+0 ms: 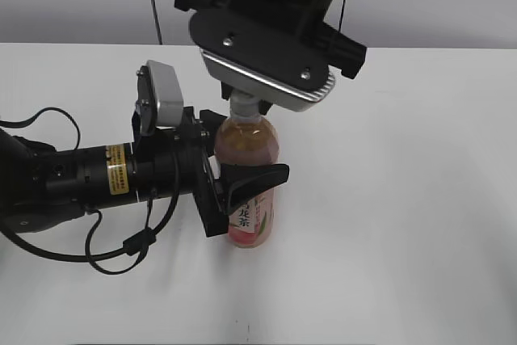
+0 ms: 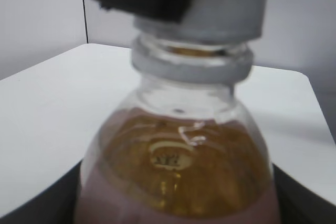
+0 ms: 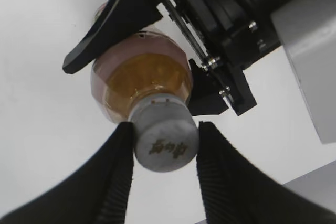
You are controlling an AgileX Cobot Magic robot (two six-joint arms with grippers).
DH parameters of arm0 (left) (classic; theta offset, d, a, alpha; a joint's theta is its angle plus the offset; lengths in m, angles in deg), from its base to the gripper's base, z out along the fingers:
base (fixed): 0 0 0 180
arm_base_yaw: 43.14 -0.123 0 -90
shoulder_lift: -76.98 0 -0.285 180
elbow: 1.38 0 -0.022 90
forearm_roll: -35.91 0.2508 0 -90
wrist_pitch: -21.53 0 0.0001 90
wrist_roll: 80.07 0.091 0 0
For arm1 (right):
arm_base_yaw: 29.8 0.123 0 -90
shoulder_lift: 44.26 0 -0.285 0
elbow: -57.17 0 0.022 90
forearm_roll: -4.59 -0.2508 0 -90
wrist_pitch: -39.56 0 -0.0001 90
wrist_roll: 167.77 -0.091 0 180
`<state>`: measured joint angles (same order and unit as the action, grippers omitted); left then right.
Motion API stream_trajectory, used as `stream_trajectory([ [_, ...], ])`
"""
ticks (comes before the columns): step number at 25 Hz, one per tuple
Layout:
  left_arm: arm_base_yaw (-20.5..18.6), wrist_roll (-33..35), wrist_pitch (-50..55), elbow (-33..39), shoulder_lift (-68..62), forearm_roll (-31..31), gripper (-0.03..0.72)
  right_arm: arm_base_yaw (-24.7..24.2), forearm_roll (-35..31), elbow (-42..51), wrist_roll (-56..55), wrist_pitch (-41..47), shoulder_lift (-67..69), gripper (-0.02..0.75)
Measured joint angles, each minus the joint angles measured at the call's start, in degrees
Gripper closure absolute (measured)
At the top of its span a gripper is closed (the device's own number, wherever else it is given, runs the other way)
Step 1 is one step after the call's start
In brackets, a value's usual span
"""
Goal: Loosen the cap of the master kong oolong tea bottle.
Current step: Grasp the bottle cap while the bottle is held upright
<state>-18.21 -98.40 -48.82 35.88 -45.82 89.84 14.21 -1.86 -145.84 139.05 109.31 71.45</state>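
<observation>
The master kong oolong tea bottle stands upright on the white table, amber tea inside and a pink label low down. My left gripper comes in from the left and is shut on the bottle's body, one black finger in front and one behind. In the left wrist view the bottle fills the frame between the jaws. The white cap with its dark logo sits between my right gripper's ribbed fingers, which touch it on both sides. The right gripper hangs over the cap from above.
The white table stretches to the right and front of the bottle. The left arm's black cables loop over the table at the lower left. A grey wall stands behind.
</observation>
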Motion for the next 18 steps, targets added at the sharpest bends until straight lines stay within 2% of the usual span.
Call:
stream_trajectory([
  [3, 0.0, 0.0, 0.0, 0.0, 0.0, 0.2, 0.232, 0.0, -0.1, 0.0, 5.3, 0.0, 0.0, 0.458],
  [7, 0.0, 0.0, 0.0, 0.0, 0.0, 0.2, 0.233, -0.1, -0.1, 0.0, 6.8, -0.1, 0.0, 0.458],
  [18, -0.1, -0.1, 0.0, 0.0, 0.0, 0.4, 0.233, -0.1, -0.2, 0.0, -1.6, -0.1, -0.1, 0.433],
])
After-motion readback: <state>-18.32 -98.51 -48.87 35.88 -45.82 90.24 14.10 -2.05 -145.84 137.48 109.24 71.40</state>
